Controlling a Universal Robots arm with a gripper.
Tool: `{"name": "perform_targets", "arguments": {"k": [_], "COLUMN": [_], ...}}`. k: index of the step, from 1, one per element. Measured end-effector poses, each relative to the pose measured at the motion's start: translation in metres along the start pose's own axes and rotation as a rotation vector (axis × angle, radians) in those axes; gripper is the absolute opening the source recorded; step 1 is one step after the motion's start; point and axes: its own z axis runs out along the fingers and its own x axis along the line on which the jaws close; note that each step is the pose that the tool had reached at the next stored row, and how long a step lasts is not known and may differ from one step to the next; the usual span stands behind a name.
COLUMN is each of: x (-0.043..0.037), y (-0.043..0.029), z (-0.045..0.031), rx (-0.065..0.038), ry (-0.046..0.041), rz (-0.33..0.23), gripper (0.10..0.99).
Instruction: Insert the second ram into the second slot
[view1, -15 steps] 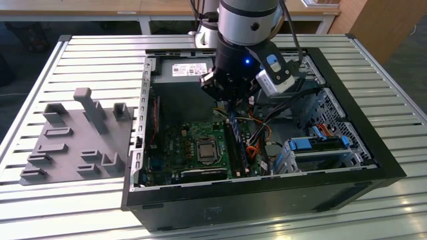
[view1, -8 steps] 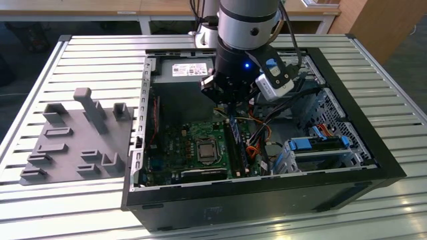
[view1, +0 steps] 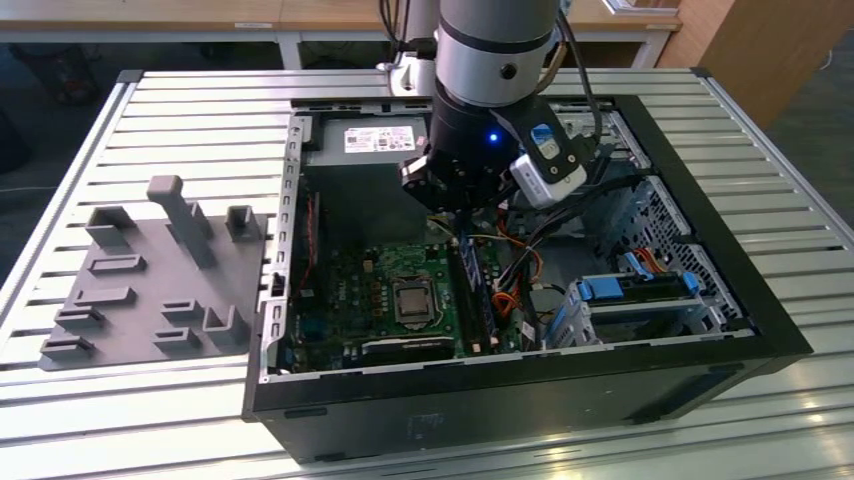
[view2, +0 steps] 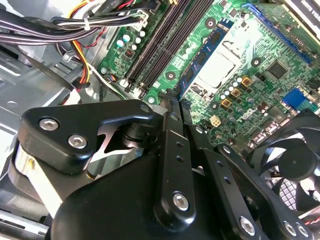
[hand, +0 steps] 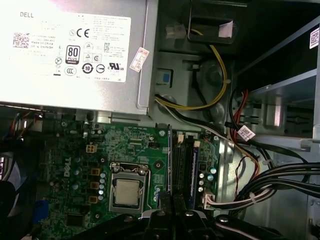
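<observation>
Your black two-finger gripper (view2: 178, 102) is pinching the second ram (view2: 202, 57), a thin blue circuit-board stick. The stick is held above the board near the long black memory slots (view2: 161, 42). It is looking unseated, so insertion is remaining.

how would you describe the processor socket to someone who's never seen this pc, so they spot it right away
Look into the open black computer case and find the green motherboard on its floor. Near the board's middle, beside the long dark memory slots, is the processor socket: the only square metal frame around a plain silver plate.
</observation>
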Motion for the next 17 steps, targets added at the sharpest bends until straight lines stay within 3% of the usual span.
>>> {"name": "perform_targets", "arguments": {"k": [17], "x": [0.0004], "y": [-0.0042], "z": [0.0069], "rx": [0.000], "ry": [0.0002], "rz": [0.000], "gripper": [0.133]}}
